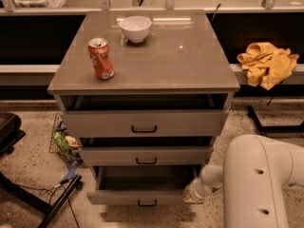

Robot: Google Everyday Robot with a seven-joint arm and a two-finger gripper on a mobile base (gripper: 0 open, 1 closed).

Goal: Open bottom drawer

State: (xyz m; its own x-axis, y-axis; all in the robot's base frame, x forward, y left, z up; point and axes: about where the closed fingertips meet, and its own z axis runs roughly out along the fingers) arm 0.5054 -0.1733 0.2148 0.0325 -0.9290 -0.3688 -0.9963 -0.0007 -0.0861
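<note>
- The orange soda can (101,59) is standing upright on the left side of the tabletop (180,61), with the white bowl (136,28) sitting further back, near top center of the frame.
- The bottom drawer (118,197) is sitting at lower middle, sticking out past the two drawers above it. Its inside is showing and its little black handle (147,203) is facing front.
- The gripper (192,194) is hanging right at that drawer's right front corner. Honestly can't tell its grip state.
- A yellow cloth (267,63) is lying crumpled at the right edge.
</note>
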